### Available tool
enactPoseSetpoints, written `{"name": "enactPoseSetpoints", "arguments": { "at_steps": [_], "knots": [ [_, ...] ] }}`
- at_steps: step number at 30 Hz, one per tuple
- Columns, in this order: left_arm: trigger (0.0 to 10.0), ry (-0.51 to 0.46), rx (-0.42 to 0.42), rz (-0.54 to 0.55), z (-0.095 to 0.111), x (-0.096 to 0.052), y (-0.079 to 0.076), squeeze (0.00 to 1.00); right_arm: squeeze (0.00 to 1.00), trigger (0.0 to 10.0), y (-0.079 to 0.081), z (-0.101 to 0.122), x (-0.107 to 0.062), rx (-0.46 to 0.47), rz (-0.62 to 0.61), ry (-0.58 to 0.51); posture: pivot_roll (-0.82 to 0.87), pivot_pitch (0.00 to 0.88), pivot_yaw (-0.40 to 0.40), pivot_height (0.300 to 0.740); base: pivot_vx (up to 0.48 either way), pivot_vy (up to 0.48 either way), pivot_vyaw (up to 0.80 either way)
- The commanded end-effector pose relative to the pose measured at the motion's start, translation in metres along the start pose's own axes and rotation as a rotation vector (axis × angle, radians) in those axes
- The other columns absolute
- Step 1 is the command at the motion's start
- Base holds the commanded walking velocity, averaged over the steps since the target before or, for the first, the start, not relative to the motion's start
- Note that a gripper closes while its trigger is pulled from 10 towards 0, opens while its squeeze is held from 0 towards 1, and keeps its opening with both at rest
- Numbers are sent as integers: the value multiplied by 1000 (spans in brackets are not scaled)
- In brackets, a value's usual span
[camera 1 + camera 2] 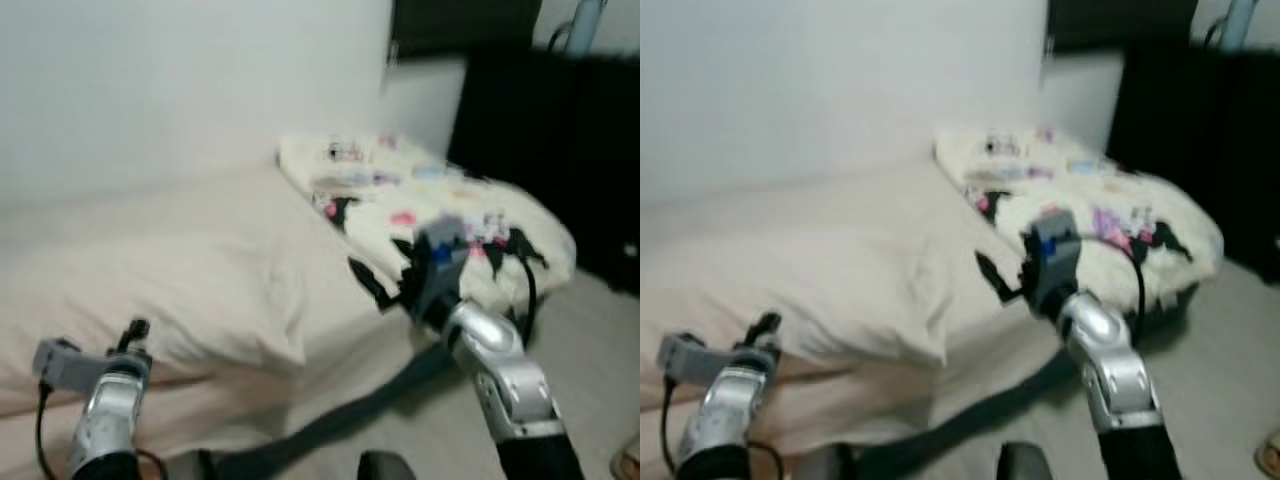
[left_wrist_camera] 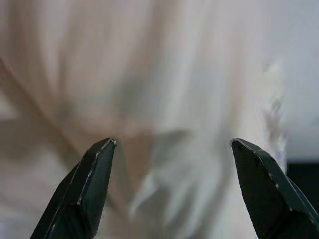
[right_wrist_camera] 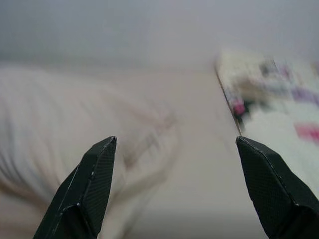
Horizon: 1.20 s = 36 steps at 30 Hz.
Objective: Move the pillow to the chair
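Pillow lies on the bed by the wall, both claws spread wide and empty: close left claw and right claw on opposite pillow ends before lifting.

Motion blur smears my head views; the printed blanket pattern is unreadable, and the pillow runs off-frame.

Soft, matt cream cloth on the pillow; printed fleecy fabric on the blanket; brushed glossy metal on the arms, matt black jaws.
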<state>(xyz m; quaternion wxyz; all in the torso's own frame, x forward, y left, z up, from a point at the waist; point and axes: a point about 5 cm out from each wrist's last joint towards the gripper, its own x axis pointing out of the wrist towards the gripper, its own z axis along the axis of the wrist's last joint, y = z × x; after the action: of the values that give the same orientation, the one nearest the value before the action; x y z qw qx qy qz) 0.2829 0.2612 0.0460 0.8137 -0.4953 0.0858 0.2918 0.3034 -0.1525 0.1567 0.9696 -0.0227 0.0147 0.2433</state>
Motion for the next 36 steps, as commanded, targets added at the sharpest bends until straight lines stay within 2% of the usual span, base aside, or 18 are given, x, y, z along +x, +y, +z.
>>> {"name": "enactPoseSetpoints", "arguments": {
  "at_steps": [1, 11, 15, 19, 23, 24, 25, 26, 36],
  "knots": [
    [10000, 20, 24, -1, -6, 2, -4, 0, 0, 10000, 1, 3, 0, 9, -3, -5, -115, 0, -74, 486, 0, 0, 0],
    [10000, -17, 40, -25, -4, 6, -18, 0, 0, 10000, 4, 4, -1, 19, -5, 5, -112, 0, -72, 486, 0, 0, 0],
    [10000, -90, 71, -31, 5, 11, -27, 0, 0, 10000, 7, 7, 0, 22, -1, -4, -119, 0, -65, 486, 0, 0, 0],
    [10000, -143, 54, -30, 14, 13, -30, 0, 0, 10000, 8, 9, -2, 29, -3, -7, -123, 0, -62, 486, 0, 0, 0],
    [10000, -153, 43, -34, 15, 14, -32, 0, 0, 10000, 9, 9, -3, 30, -4, -6, -129, 0, -60, 486, 0, 0, 0],
    [9373, -161, 39, -34, 15, 14, -34, 0, 0, 10000, 9, 9, -4, 33, -5, -4, -131, 0, -60, 486, 0, 0, 0],
    [9373, -161, 39, -34, 15, 14, -34, 0, 0, 10000, 9, 9, -4, 33, -5, -4, -131, 0, -60, 486, 0, 0, 0],
    [0, -170, 38, -34, 15, 15, -37, 0, 0, 10000, 10, 9, -5, 35, -7, -2, -133, 0, -56, 486, 0, 0, 0],
    [0, -221, 108, -47, 15, 14, -45, 0, 0, 10000, 11, 11, -4, 42, -10, -7, -132, 0, -49, 486, 0, 0, 0]
  ]
}}
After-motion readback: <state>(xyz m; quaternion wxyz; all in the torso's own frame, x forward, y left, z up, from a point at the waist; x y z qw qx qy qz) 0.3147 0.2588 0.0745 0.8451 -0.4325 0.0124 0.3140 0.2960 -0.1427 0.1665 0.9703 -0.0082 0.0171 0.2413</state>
